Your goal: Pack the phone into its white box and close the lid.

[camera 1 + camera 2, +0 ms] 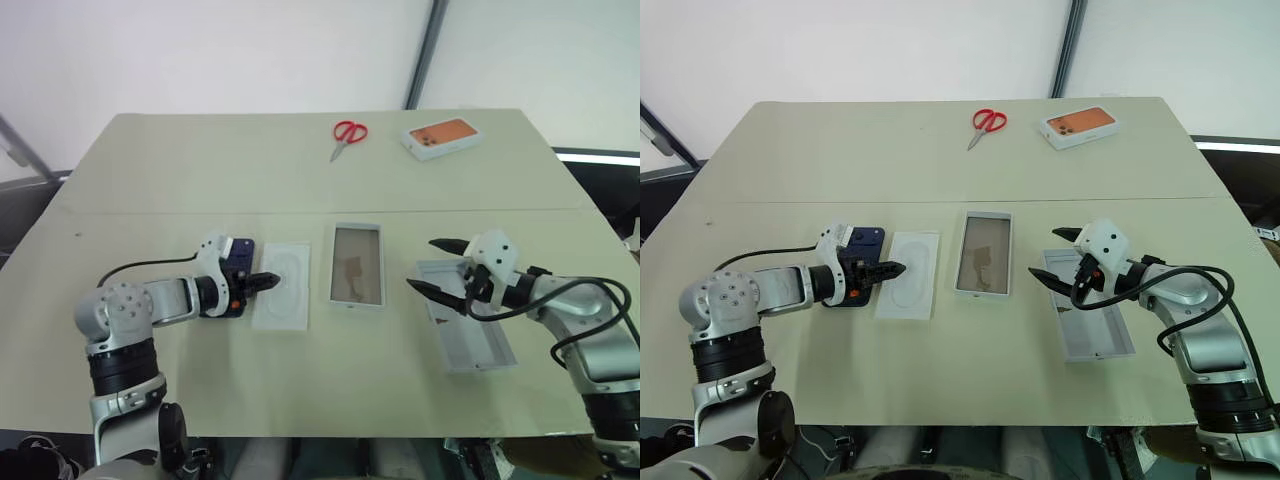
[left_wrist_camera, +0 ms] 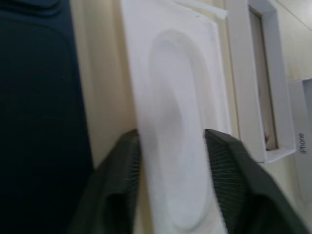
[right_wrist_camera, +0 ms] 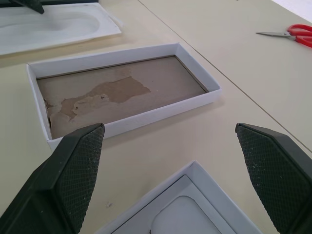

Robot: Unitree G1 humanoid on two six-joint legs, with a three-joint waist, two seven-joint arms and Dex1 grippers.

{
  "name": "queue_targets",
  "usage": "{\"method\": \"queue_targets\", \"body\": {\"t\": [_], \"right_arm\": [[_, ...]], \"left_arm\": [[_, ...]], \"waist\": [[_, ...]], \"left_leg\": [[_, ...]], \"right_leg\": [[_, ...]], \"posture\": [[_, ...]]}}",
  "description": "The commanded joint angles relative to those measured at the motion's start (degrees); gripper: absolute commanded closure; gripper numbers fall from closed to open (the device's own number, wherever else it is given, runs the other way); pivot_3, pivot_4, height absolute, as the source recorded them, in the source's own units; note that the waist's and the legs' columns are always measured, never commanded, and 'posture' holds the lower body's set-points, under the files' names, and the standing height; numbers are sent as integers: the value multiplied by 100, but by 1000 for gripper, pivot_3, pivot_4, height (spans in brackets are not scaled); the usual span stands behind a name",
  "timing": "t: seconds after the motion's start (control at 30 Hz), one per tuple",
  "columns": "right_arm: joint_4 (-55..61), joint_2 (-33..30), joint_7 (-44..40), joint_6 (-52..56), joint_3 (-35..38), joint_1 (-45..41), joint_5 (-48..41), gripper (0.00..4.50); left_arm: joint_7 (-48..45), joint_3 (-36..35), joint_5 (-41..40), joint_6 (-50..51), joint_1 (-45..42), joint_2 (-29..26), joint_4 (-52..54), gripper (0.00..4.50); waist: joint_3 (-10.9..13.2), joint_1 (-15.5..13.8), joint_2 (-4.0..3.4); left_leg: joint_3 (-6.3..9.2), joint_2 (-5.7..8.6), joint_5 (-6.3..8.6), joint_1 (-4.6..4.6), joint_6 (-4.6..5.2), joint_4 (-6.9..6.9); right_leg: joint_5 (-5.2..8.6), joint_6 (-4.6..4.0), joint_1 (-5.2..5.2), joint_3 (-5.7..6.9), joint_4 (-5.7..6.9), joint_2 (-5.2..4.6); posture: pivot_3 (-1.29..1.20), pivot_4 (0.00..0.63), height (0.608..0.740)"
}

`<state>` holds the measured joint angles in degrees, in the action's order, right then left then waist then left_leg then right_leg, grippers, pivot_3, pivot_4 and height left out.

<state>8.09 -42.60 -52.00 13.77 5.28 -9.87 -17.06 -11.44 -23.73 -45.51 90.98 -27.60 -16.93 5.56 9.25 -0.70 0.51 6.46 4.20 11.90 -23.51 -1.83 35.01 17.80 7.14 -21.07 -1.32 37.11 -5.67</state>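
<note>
The dark navy phone [image 1: 240, 250] lies flat at the left, partly under my left hand. Right beside it is a flat white card [image 1: 285, 290] with an oval outline. My left gripper [image 1: 268, 281] reaches over the card's left edge. In the left wrist view the card [image 2: 180, 97] runs between the two fingers, which hover just above it. The white box [image 1: 357, 265] sits open in the middle, its brownish floor bare. To the right of the box, the lid [image 1: 475, 340] lies inside up. My right gripper [image 1: 422, 264] hovers open over the lid's far-left corner and holds nothing.
Red-handled scissors [image 1: 348, 133] and a box with an orange top [image 1: 441, 137] lie at the far edge of the table. A seam crosses the tabletop just beyond the box.
</note>
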Motion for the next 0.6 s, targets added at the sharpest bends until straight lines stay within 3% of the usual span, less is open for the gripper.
{"method": "queue_targets", "body": {"t": [0.03,0.43,0.6], "right_arm": [[150,20,21,-77,41,-37,-17,0],[341,186,-13,197,-136,-79,-213,0],[869,530,-17,536,-756,-109,-252,0]], "left_arm": [[81,125,-89,152,149,-2,-85,4443],[158,-244,-378,152,67,-111,-153,4443],[148,-360,-185,-90,-283,-152,-43,4443]], "waist": [[1,2,1],[3,10,5],[7,38,11]], "left_leg": [[0,0,0,0,0,0],[0,-1,1,0,-1,-1],[2,-5,1,-3,-2,-3]], "right_leg": [[0,0,0,0,0,0],[0,0,-2,0,0,0],[0,0,-10,0,4,5]], "posture": [[0,150,740],[0,150,740],[0,150,740]]}}
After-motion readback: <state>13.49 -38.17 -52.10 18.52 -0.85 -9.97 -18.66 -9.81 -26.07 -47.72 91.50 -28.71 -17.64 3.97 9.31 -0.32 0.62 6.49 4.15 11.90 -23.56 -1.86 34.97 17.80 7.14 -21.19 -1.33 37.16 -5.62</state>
